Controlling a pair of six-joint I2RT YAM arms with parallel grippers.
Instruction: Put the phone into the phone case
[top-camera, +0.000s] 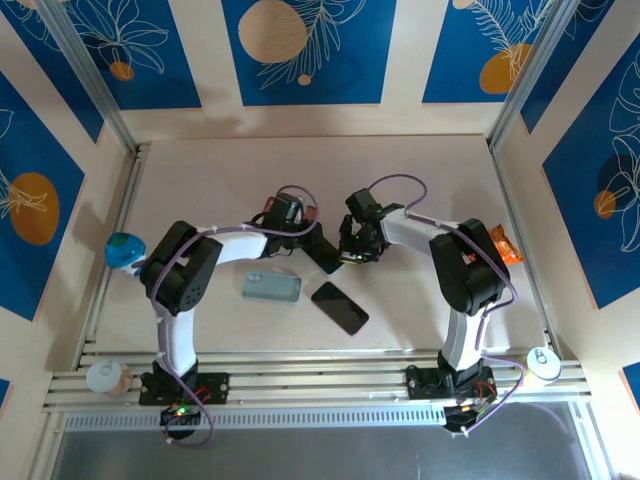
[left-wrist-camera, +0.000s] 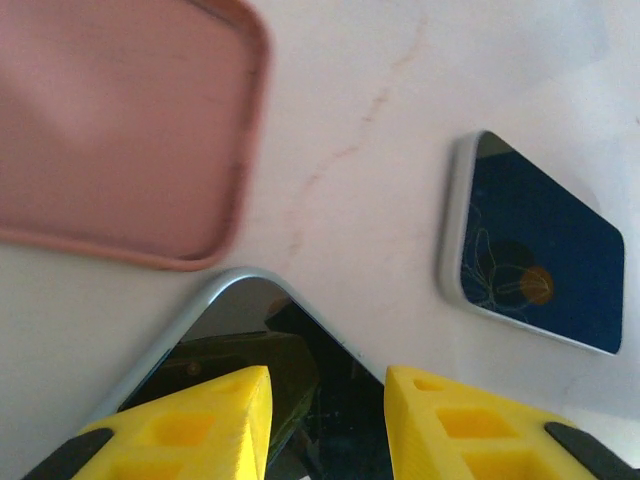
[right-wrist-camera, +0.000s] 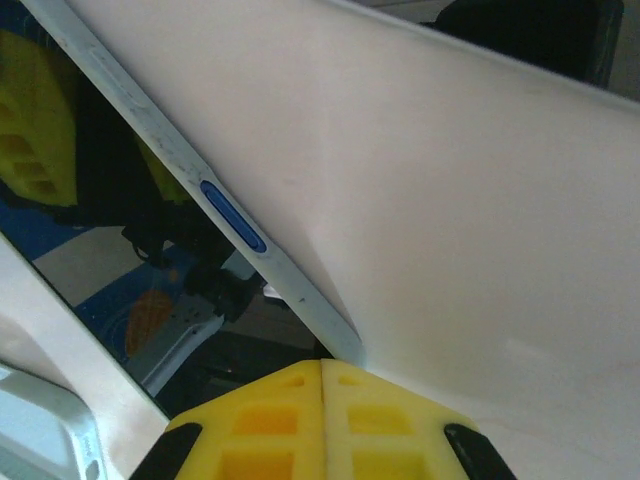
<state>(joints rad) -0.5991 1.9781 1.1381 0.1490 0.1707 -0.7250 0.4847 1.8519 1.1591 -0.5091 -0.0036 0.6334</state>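
Two phones are on the table, and I take the one under my grippers as the one in work. This phone (left-wrist-camera: 300, 335) is in the middle of the table, between both arms, and its silver rim makes a corner just ahead of the left gripper (left-wrist-camera: 325, 390). The left jaws stand partly apart. The rim passes under both yellow fingers (left-wrist-camera: 190, 420), so I judge they are on or above the glass and do not pinch the phone. Real contact I cannot tell.

The right gripper (right-wrist-camera: 322, 385) has its jaws closed on nothing. Its joined tips are at the phone's side edge, near the blue side button (right-wrist-camera: 233, 215). I think it is held so to work as a pusher or a stop, because closed tips slide a flat thing more easily than they lift it.

The second phone (top-camera: 340, 307) lies flat just beside the light blue phone case (top-camera: 272, 287), which lies flat near the left arm. The case is apart from the first phone, so the seating is not yet begun. A pink tray-like thing (left-wrist-camera: 110, 130) with a raised rim lies beyond the first phone.
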